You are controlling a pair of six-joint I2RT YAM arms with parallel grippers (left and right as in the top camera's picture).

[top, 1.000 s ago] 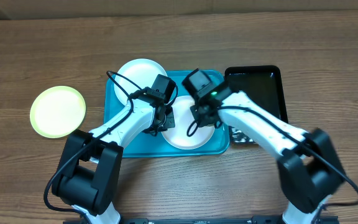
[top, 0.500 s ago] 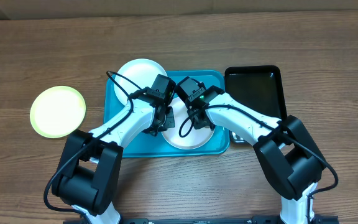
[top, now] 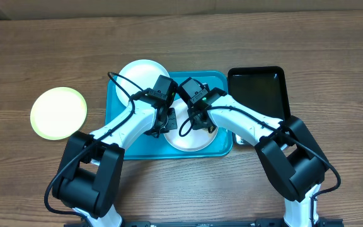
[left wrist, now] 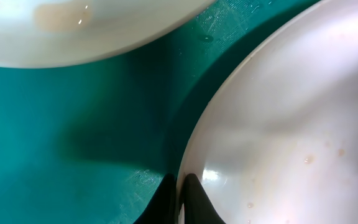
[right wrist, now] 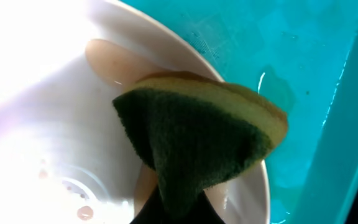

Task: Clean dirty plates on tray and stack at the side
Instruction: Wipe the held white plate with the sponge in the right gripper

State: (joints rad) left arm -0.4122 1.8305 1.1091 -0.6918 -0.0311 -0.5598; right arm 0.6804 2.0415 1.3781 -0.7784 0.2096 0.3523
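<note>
Turquoise plastic fills much of both my wrist views. The tray [top: 137, 144] lies on the wooden bench [top: 43, 50] with its long axis running left to right in front of me.

Two white plates lie face up on it. The front plate [top: 191, 140] sits at the tray's near edge, toward its right half. The back plate [top: 142, 72] sits on the tray's far left corner and hangs out over the rim there. A third plate, the yellow-green plate [top: 58, 112], lies on the bench well to the left of the tray, apart from it. Just beside the tray's right end stands a black basin [top: 257, 88], its long axis running front to back, crosswise to the tray.

My left end effector [left wrist: 179, 194] is clenched, and the left rim of the front plate runs straight in between its tips, so I take it to be pinching that rim. Small brownish specks [left wrist: 340, 152] dot the plate beside it, and a pale brown smear [left wrist: 61, 15] shows on the back plate.

My right end effector [right wrist: 174, 214] is clenched on a sponge [right wrist: 204, 143], yellow with a dark green scouring face. The sponge is bunched narrow where I hold it and fans out wide away from me. It rests on the front plate close to the rim, partly over an orange-brown streak [right wrist: 114, 62].
</note>
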